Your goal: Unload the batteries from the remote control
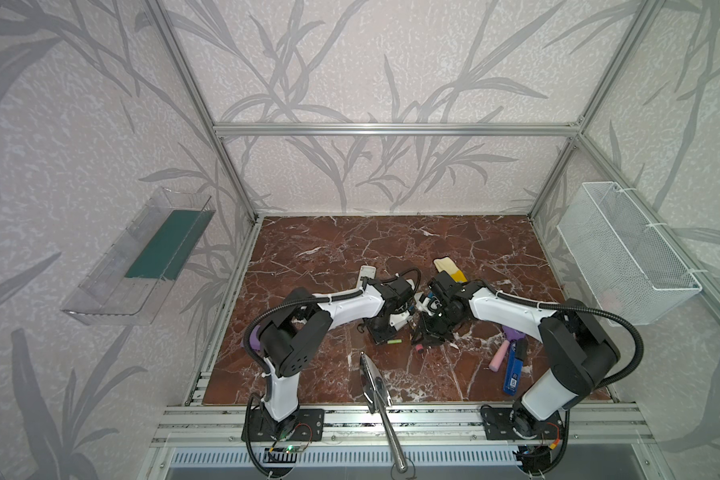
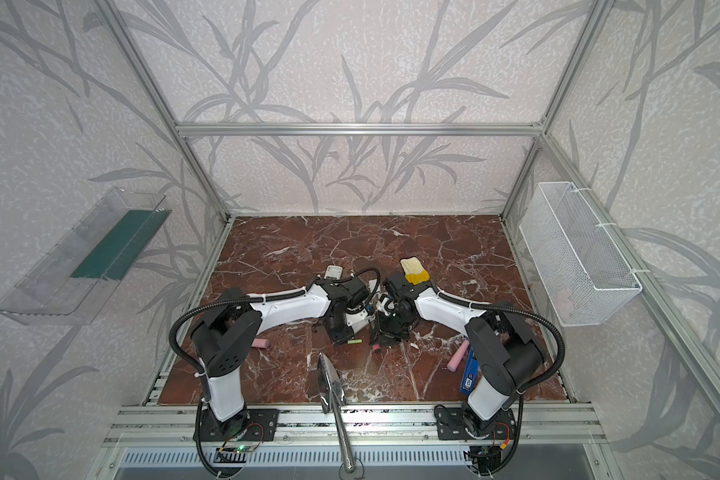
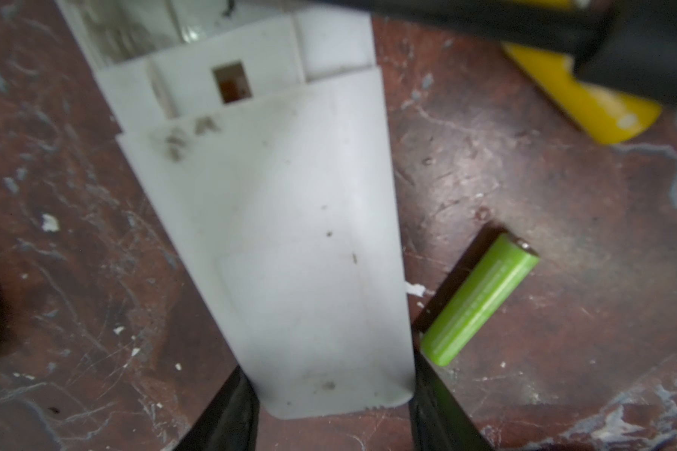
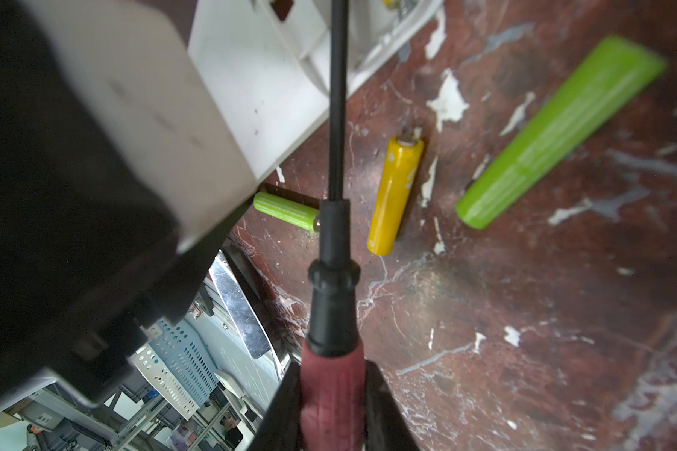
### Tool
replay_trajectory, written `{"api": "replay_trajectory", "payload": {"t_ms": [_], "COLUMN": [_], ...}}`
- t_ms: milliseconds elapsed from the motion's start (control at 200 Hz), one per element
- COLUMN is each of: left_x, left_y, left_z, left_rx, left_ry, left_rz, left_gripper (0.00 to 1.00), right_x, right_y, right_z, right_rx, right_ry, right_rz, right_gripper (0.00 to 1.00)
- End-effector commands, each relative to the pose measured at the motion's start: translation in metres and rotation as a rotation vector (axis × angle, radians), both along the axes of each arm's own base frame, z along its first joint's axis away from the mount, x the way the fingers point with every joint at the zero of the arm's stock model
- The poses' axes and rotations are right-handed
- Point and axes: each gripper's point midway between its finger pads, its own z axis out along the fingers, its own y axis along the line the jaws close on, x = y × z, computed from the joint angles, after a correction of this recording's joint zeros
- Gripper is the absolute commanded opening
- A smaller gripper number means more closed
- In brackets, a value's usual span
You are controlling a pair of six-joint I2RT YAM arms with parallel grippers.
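Though its print blurs, lime battery beside white remote.

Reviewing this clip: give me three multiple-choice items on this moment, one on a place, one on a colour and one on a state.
1. Where on the marble table does the lime green battery lie? A at the far back edge; B near the middle, towards the front; C at the right edge.
2. What colour is the handle of the screwdriver? A blue; B pink; C yellow.
3. What is the left gripper doing? A open, empty; B shut on a battery; C shut on the white remote.
Answers: 1 B, both top views show it there. 2 B, pink shows between the fingers of the right gripper. 3 C, its fingers clamp the remote's end.
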Motion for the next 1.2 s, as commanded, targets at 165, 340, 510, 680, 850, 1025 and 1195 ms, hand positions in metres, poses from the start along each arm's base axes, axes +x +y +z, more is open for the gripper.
{"api": "replay_trajectory", "payload": {"t_ms": [165, 340, 510, 680, 850, 1025, 1195], "left_x": [-0.019, -0.02, -0.02, -0.02, -0.022, -0.023, -0.024], "left_y": [0.032, 0.033, 0.034, 0.035, 0.036, 0.036, 0.038], "left_z": [-0.038, -0.038, -0.038, -0.037, -0.038, -0.038, -0.038], "left_rx": [0.166, 0.173, 0.184, 0.187, 0.193, 0.195, 0.201], "left_ry": [0.071, 0.079, 0.082, 0.087, 0.096, 0.101, 0.105], "left_rz": [-0.035, -0.034, -0.033, -0.032, -0.036, -0.038, -0.041], "left_gripper": [0.52, 0.52, 0.52, 0.52, 0.52, 0.52, 0.52], "right_x": [0.01, 0.005, 0.002, 0.002, 0.003, 0.002, -0.001], "right_y": [-0.005, -0.007, -0.009, -0.007, -0.004, -0.003, -0.003], "right_z": [-0.01, -0.017, -0.023, -0.023, -0.021, -0.023, -0.025], "right_rx": [-0.015, -0.01, -0.003, 0.013, 0.043, 0.051, 0.051], "right_ry": [-0.044, -0.07, -0.084, -0.107, -0.136, -0.156, -0.163], "right_rz": [-0.064, -0.069, -0.077, -0.079, -0.081, -0.084, -0.07], "right_gripper": [0.0, 0.0, 0.0, 0.0, 0.0, 0.0, 0.0]}}
